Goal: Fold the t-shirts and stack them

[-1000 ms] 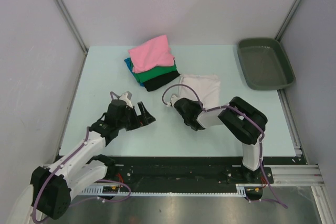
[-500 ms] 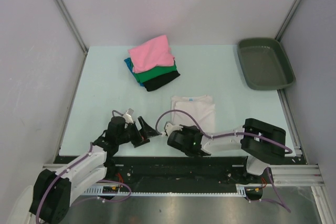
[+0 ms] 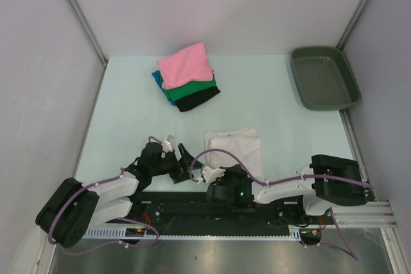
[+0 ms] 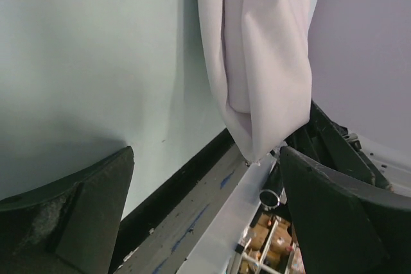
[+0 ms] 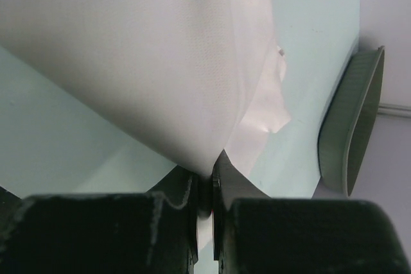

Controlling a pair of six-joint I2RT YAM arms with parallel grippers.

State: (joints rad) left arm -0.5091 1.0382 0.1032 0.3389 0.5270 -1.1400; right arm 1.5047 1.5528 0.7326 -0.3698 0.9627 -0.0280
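The white t-shirt [image 3: 235, 145], folded narrow, lies near the table's front edge. My right gripper [image 3: 210, 172] is shut on its near corner; in the right wrist view the white t-shirt [image 5: 154, 62] rises from between the closed fingers of the right gripper [image 5: 204, 181]. My left gripper [image 3: 182, 162] stands open just left of it, low at the table's front edge. The left wrist view has the left gripper [image 4: 205, 213] empty, with the white t-shirt [image 4: 263, 62] hanging ahead of it. A stack with the pink t-shirt [image 3: 185, 64] over green [image 3: 192, 88], teal-blue [image 3: 157, 77] and black [image 3: 200, 99] ones sits at the back.
A dark grey-green tray [image 3: 323, 78] stands at the back right, seen edge-on as the tray [image 5: 350, 126] in the right wrist view. The black front rail [image 4: 173, 190] and the arm bases run along the near edge. Grey walls close in the table.
The right gripper has dragged the white t-shirt from mid-table toward the front edge. The left arm has drawn back and lowered toward the front edge, still open.
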